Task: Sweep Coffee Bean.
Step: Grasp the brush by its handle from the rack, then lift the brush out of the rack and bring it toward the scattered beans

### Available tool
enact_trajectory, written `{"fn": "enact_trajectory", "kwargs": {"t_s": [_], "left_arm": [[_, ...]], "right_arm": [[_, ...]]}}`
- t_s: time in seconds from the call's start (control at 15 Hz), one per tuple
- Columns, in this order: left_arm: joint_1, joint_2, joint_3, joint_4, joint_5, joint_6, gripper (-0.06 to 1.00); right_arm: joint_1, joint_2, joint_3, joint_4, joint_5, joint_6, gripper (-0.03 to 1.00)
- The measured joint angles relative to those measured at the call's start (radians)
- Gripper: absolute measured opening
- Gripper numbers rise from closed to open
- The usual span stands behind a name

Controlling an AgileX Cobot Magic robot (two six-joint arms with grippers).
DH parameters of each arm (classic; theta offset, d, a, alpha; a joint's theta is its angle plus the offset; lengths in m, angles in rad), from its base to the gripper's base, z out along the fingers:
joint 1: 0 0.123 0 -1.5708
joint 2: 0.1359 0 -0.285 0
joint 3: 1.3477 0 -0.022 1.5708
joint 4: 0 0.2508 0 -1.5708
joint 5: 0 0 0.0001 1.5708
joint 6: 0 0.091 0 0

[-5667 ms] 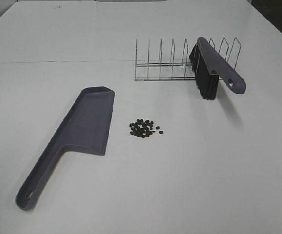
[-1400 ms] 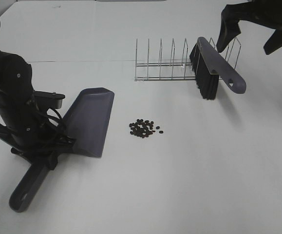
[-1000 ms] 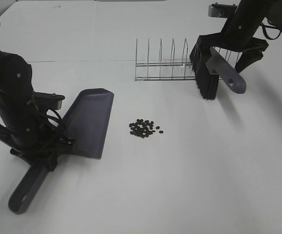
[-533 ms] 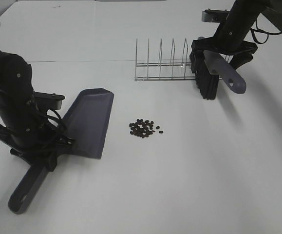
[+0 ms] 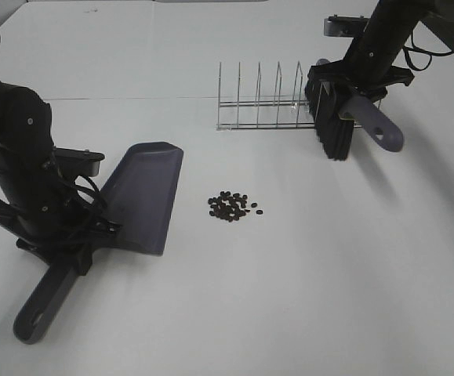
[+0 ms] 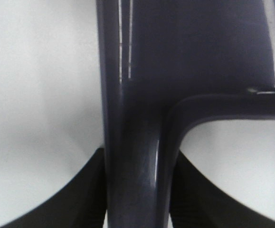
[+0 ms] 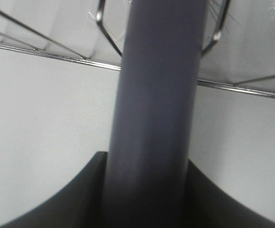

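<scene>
Here the beans [image 5: 233,206] lie in a small tight heap on the white table [image 5: 305,282], near its middle. They are just right of the dustpan [image 5: 144,196] and its open edge, but apart from it. The dustpan lies on the table with its handle running toward the near left. The left gripper [image 5: 63,252] sits over that handle where it meets the pan. Its fingers [image 6: 75,204] press both sides of the handle in the wrist view, closed on the dustpan.

At the far right, the brush [image 5: 379,129] stands at the right end of the wire rack [image 5: 262,106]. Its bristles hang on the near side and its handle slopes toward the near right. The right gripper [image 5: 354,88] sits on the handle close to the head, fingers [image 7: 66,204] snug against either side, gripping the brush.
</scene>
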Motion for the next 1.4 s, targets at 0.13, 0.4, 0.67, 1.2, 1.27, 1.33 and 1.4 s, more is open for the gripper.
{"fn": "enact_trajectory", "kwargs": {"t_s": [0.13,0.4,0.67,1.2,1.27,1.33,1.4], "left_arm": [[0.000,0.000,0.000,0.000,0.000,0.000,0.31],[0.000,0.000,0.000,0.000,0.000,0.001,0.31],[0.000,0.000,0.000,0.000,0.000,0.001,0.31],[-0.006,-0.122,0.056,0.081,0.040,-0.086,0.31],[-0.006,-0.122,0.061,0.096,0.041,-0.092,0.31],[-0.012,-0.118,0.065,0.107,0.014,-0.091,0.31],[-0.019,-0.118,0.065,0.109,0.005,-0.090,0.31]], "right_arm": [[-0.004,0.000,0.000,-0.008,0.016,0.005,0.28],[-0.004,0.000,0.000,-0.008,0.018,0.010,0.28],[-0.004,-0.082,0.055,0.026,0.027,0.056,0.27],[0.117,-0.601,0.615,-0.079,0.033,0.133,0.27],[0.155,-0.640,0.688,-0.158,0.038,0.182,0.27],[0.218,-0.673,0.759,-0.275,0.045,0.259,0.27],[0.249,-0.675,0.782,-0.334,0.045,0.300,0.27]]}}
